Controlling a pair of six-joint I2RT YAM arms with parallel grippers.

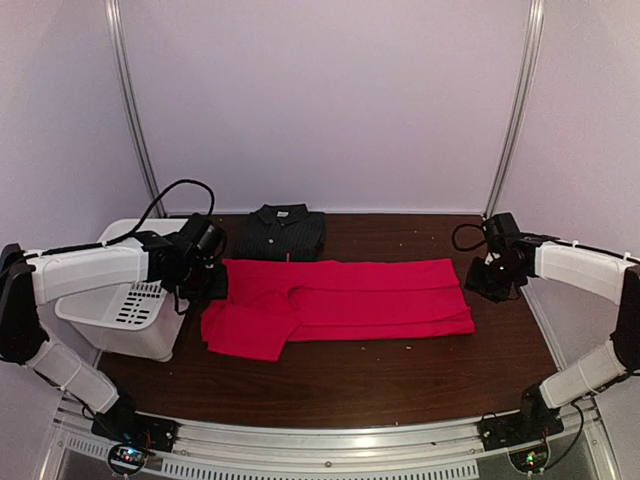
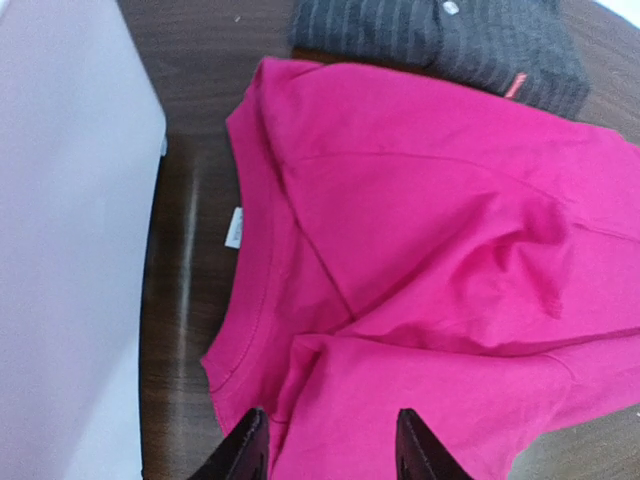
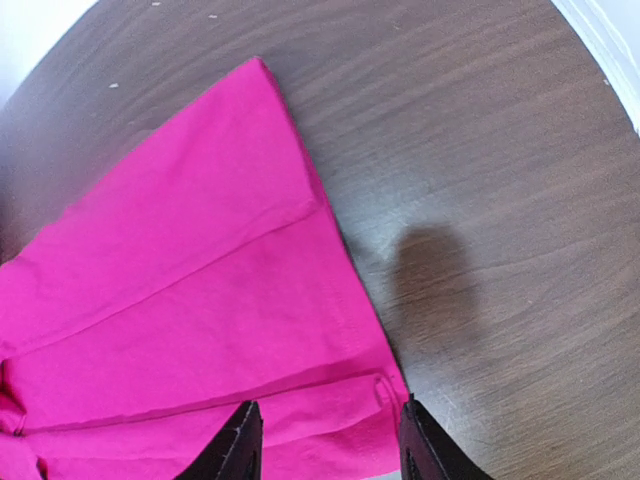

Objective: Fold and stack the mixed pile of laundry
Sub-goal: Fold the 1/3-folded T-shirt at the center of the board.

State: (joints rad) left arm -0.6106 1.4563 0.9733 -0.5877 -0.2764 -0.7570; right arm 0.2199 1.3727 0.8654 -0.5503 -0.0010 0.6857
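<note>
The red T-shirt [image 1: 340, 305] lies folded lengthwise across the table, one sleeve sticking out at the front left. Behind it the dark pinstriped shirt [image 1: 281, 232] sits folded, collar up. My left gripper [image 1: 210, 285] hovers over the T-shirt's left end; in the left wrist view its jaws [image 2: 330, 450] stand open above the red T-shirt [image 2: 420, 300], nothing between them, and the dark shirt [image 2: 470, 45] shows at the top. My right gripper [image 1: 490, 280] hangs by the T-shirt's right edge, open [image 3: 325, 445] over the hem corner of the red T-shirt [image 3: 200, 300], holding nothing.
A white slotted bin [image 1: 125, 310] stands at the left edge of the table, close under my left arm. Bare brown tabletop [image 1: 380, 375] stretches in front of the garments and to the right [image 3: 500, 200]. Pale walls enclose the back.
</note>
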